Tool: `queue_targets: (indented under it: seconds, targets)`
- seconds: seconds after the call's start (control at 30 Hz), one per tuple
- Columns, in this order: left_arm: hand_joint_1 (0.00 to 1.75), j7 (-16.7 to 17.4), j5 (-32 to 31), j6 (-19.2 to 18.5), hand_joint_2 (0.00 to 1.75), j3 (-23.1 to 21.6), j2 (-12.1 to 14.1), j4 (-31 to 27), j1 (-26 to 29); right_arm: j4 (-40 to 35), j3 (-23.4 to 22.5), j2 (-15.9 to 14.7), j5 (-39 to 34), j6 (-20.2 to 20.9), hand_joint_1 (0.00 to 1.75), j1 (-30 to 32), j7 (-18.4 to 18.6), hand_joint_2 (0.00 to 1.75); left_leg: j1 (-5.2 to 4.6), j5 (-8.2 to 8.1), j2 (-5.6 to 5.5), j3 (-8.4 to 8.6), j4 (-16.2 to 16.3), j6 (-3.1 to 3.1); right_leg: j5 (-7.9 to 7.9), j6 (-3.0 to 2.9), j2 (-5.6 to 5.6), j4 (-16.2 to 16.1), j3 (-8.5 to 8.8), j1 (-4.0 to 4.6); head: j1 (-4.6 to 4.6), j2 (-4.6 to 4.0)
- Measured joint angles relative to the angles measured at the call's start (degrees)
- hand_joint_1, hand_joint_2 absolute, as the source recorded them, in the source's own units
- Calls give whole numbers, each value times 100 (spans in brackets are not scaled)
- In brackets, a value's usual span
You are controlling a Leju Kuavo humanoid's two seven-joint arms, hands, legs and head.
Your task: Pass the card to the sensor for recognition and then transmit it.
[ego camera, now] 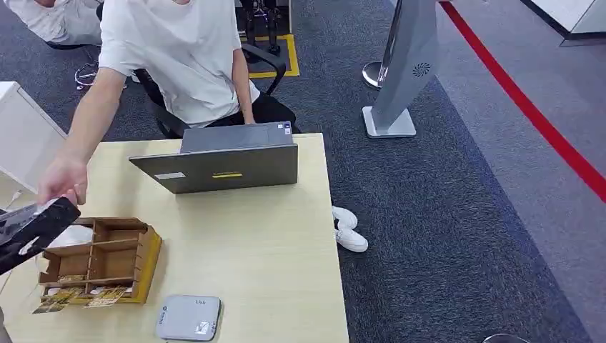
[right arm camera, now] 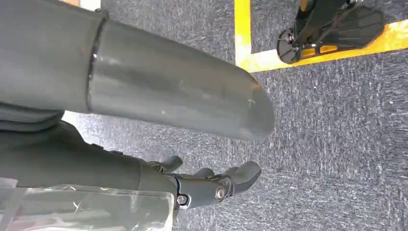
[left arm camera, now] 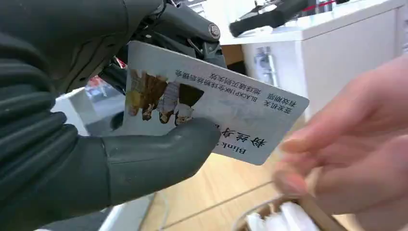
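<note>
The left hand (left arm camera: 96, 159) pinches the card (left arm camera: 226, 113) between its thick thumb and its dark fingers. The card is up in the air, off the table (ego camera: 271, 250). A person's hand (left arm camera: 346, 144) is just beside the card's free corner, at about 4 o'clock from it in the left wrist view, but I cannot tell if it touches. The sensor (ego camera: 189, 318) lies flat on the table, at 5 o'clock from the card box (ego camera: 100, 259). I think the scan is over and the handing-over is on. The card must yet be let go. The right hand (right arm camera: 207, 185) hangs over the carpet, fingers apart, holding nothing.
</note>
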Motion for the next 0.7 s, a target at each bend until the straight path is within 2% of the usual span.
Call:
queue_targets:
  seconds: [0.13, 0.27, 0.53, 0.7]
  targets:
    - [175, 268, -571, -216, 175, -214, 92, -19, -88, 150, -325, -11, 416, 89, 0, -148, -116, 0, 0, 0, -1, 0, 0, 0, 0, 0, 0, 0, 0, 0, 0, 0]
    - [175, 286, -988, -128, 175, -452, 76, -212, -59, 194, -620, -7, 764, 190, 0, -237, -221, 0, 0, 0, -2, -1, 0, 0, 0, 0, -1, 0, 2, 0, 0, 0]
    - [175, -370, -1035, 842, 175, -1167, -175, -726, 442, 170, -913, 39, 992, 358, 0, -223, -291, 0, -2, -1, -13, -4, 1, 1, 0, 1, -5, -2, 1, -1, 0, 0]
    - [175, -683, -987, 1367, 175, -1622, -201, -898, 763, 168, -907, 55, 948, 350, 0, -216, -306, 0, -2, -1, -11, 0, 0, 0, 0, 1, -7, -1, 2, -1, -2, 0]
